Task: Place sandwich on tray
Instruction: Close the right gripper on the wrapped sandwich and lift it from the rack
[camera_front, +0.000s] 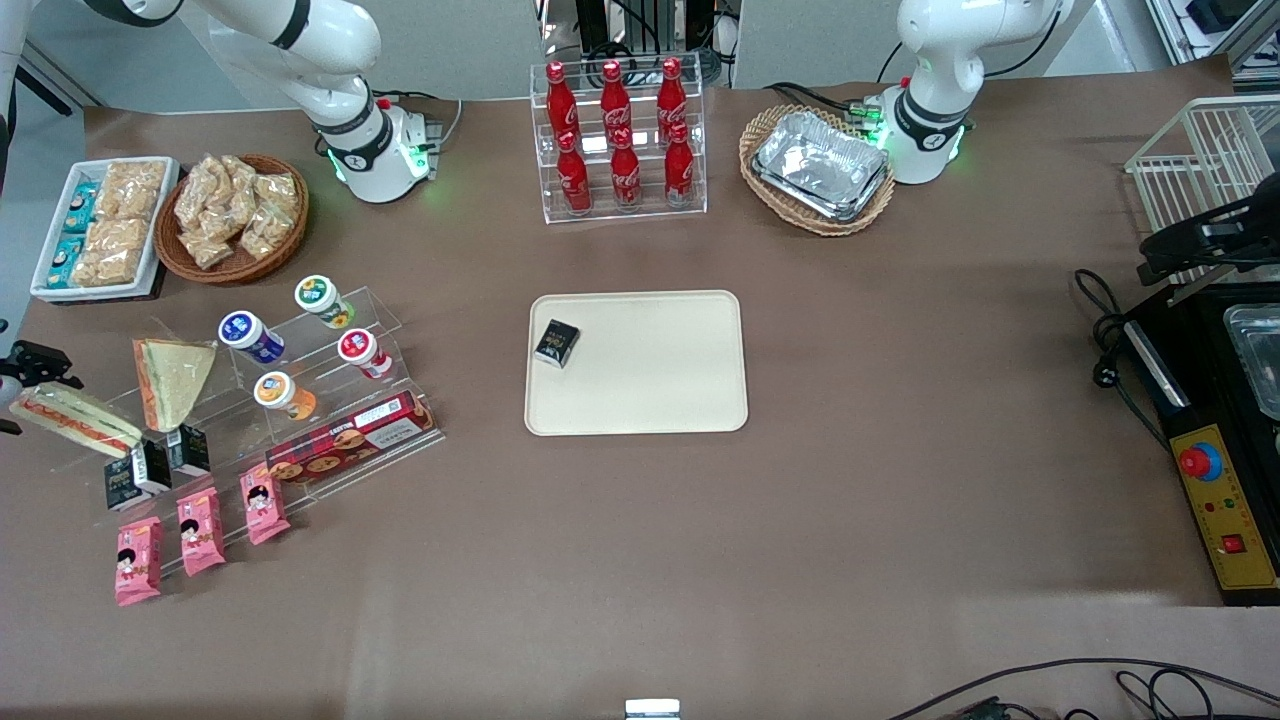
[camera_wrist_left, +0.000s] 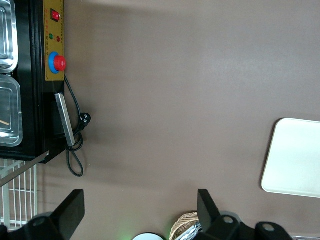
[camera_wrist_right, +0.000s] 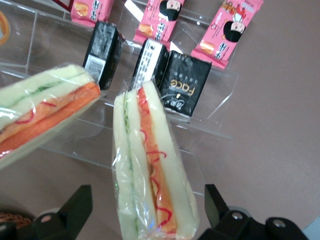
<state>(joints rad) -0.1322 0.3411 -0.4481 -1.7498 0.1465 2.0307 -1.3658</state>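
Observation:
The sandwich (camera_front: 75, 418), a clear-wrapped wedge with white bread and red-orange and green filling, lies on the acrylic stand at the working arm's end of the table. In the right wrist view the sandwich (camera_wrist_right: 150, 170) lies between my open gripper (camera_wrist_right: 145, 210). One finger (camera_wrist_right: 75, 210) stands on each side, with a gap to the wrap. In the front view my gripper (camera_front: 30, 365) sits at the sandwich's end. The cream tray (camera_front: 650, 390) lies mid-table, also in the left wrist view (camera_wrist_left: 300, 160). A small black box (camera_front: 556, 343) lies on the tray.
A second sandwich (camera_front: 172, 378) with a broad triangular face lies beside the first (camera_wrist_right: 45, 112). Black boxes (camera_wrist_right: 182, 85), pink packets (camera_front: 200, 530), cups and a cookie pack (camera_front: 350, 440) fill the stand. Cola bottles (camera_front: 620, 140), snack basket (camera_front: 235, 215) and foil-tray basket (camera_front: 818, 165) stand farther from the camera.

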